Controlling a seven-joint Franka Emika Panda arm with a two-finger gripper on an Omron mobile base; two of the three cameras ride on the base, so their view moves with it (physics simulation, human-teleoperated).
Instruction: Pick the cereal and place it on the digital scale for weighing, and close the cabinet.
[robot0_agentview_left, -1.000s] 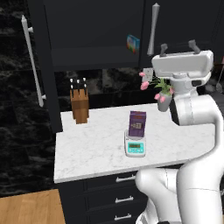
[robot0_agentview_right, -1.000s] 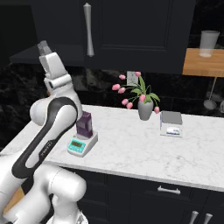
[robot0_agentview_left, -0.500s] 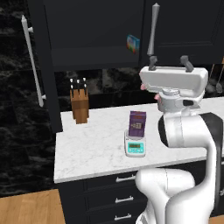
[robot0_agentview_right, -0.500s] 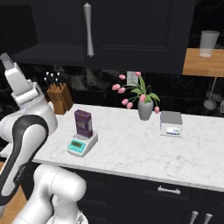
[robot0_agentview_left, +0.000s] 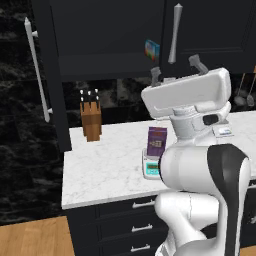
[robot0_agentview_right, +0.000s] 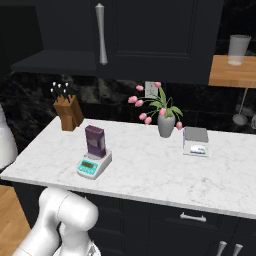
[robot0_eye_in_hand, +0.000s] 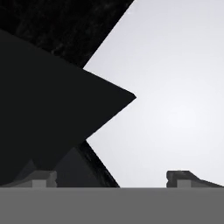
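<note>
The arm has swung hard across to the left since a second ago, hand now tipped up toward the cabinet (robot0_agentview_left: 105, 40), and the cereal (robot0_agentview_left: 156, 141) hasn't budged from the digital scale (robot0_agentview_left: 150, 168). So the weighing half looks done: purple box upright on the plate, near the front edge of the worktop (robot0_agentview_right: 150, 172).

The gripper (robot0_agentview_left: 175, 70) is raised high, fingers (robot0_agentview_left: 156, 76) apart and holding nothing; the hand view shows the same, two dark tips spread wide with a black panel edge between them and a pale surface beyond.

Closing time, by my reading. The left door (robot0_agentview_left: 42, 75) stands swung wide open, far out to the left, its long silver handle (robot0_agentview_left: 37, 75) facing the room. The right door (robot0_agentview_left: 215, 35) looks shut already. To do this well, the hand wants to get out past the open door's free edge and push on its outer face, sweeping it round to the right in one smooth arc, rather than poking at the handle.

What's about: a knife block (robot0_agentview_left: 90, 120) stands on the worktop right under that door's path, though the door hangs above it, so it should pass clear. A small light-blue box (robot0_agentview_left: 151, 49) sits inside on the shelf, well back. Over to the right, a vase of pink tulips (robot0_agentview_right: 162, 117) and a second small scale (robot0_agentview_right: 195, 141), well apart from the action. The risk is the elbow swinging low and clipping the cereal.
</note>
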